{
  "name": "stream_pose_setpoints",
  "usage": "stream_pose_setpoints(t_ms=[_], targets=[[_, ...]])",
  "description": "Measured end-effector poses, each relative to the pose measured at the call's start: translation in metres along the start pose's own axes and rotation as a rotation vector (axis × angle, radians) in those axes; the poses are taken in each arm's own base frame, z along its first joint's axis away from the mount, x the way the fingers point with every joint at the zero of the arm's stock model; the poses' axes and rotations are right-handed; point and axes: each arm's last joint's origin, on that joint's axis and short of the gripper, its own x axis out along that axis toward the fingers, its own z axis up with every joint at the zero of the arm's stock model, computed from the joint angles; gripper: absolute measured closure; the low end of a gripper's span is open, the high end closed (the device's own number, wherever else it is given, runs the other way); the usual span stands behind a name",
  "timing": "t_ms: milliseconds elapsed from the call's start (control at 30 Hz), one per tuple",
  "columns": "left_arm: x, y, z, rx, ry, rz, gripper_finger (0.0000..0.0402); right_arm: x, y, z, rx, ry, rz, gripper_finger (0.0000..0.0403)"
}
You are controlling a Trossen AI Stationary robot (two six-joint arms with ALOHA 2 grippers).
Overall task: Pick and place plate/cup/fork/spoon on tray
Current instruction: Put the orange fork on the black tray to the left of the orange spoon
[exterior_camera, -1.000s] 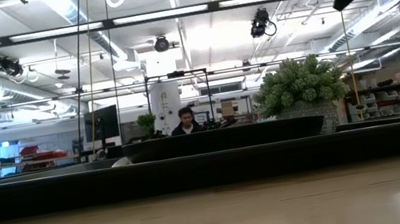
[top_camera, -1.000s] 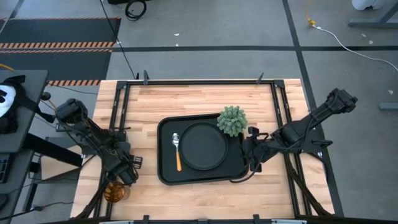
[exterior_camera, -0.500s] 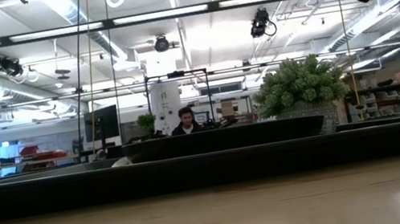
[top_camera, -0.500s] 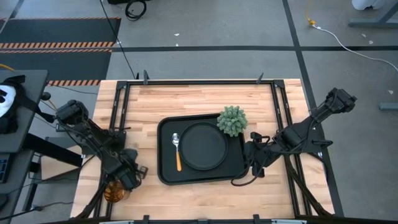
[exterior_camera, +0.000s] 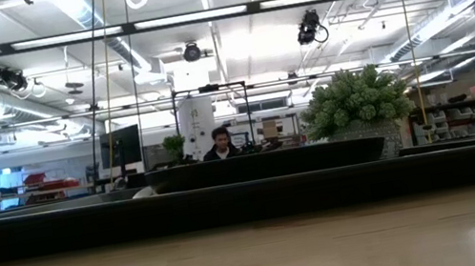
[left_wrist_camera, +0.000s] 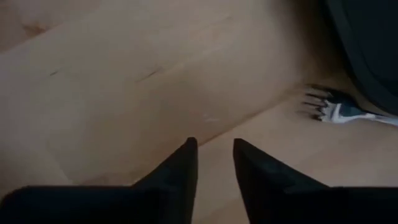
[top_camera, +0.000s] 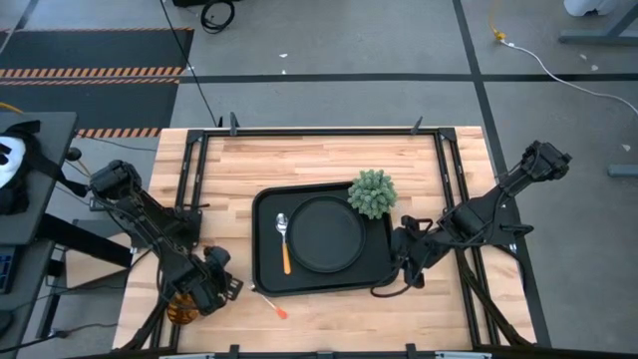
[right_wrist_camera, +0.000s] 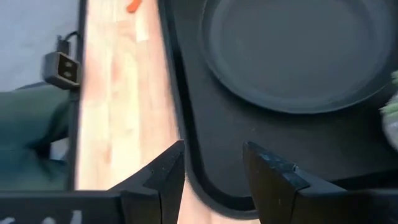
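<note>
The black tray (top_camera: 267, 279) lies mid-table with the round plate (top_camera: 326, 234) and the orange-handled spoon (top_camera: 284, 245) on it. The fork (top_camera: 269, 302) lies flat on the wood in front of the tray's near left corner, its tines (left_wrist_camera: 323, 107) toward the tray and its red handle (right_wrist_camera: 134, 5) toward the near edge. The amber cup (top_camera: 180, 308) stands at the table's near left corner, partly hidden by my left arm. My left gripper (left_wrist_camera: 214, 152) is narrowly open and empty above bare wood, between cup and fork. My right gripper (right_wrist_camera: 212, 163) is open and empty over the tray's near right corner.
A small green plant (top_camera: 372, 192) stands at the tray's far right corner, next to the plate. Dark metal rails (top_camera: 195, 170) run along the table's sides. Bare wood lies behind and in front of the tray. A person shows far off in the room (exterior_camera: 221, 142).
My left gripper has moved toward the near edge and a little to the right. The fork, unseen in the earlier frames, now lies on the wood in front of the tray. My right gripper has drawn back slightly from the tray toward the table's near right.
</note>
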Motion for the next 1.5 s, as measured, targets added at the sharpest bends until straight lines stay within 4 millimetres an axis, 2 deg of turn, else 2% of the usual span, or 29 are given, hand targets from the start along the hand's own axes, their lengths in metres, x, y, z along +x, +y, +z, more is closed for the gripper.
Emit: stream_pose_setpoints(t_ms=[200, 400, 533, 733, 1000, 1300, 1500], targets=[[0.000, -0.008, -0.003, 0.014, 0.000, -0.099, 0.0251, 0.000, 0.002, -0.001, 0.062, 0.024, 0.031, 0.0236], [-0.003, -0.023, -0.009, 0.133, 0.048, -0.258, 0.0250, -0.003, 0.007, 0.003, 0.091, 0.012, 0.084, 0.0236], [-0.003, -0.020, -0.008, 0.164, 0.023, -0.228, 0.0254, -0.014, 0.018, 0.013, 0.042, -0.056, 0.148, 0.0236], [0.001, -0.006, 0.002, 0.033, -0.137, -0.117, 0.0248, -0.022, 0.030, 0.021, -0.033, -0.155, 0.221, 0.0236], [0.023, -0.004, 0.001, 0.008, -0.098, -0.200, 0.0221, -0.023, 0.036, 0.014, -0.051, -0.147, 0.231, 0.0236], [0.022, -0.007, -0.001, 0.038, -0.104, -0.221, 0.0203, -0.023, 0.036, 0.013, -0.051, -0.148, 0.229, 0.0236], [0.020, -0.022, -0.006, 0.044, -0.107, -0.358, 0.0202, -0.023, 0.036, 0.013, -0.057, -0.145, 0.226, 0.0236]])
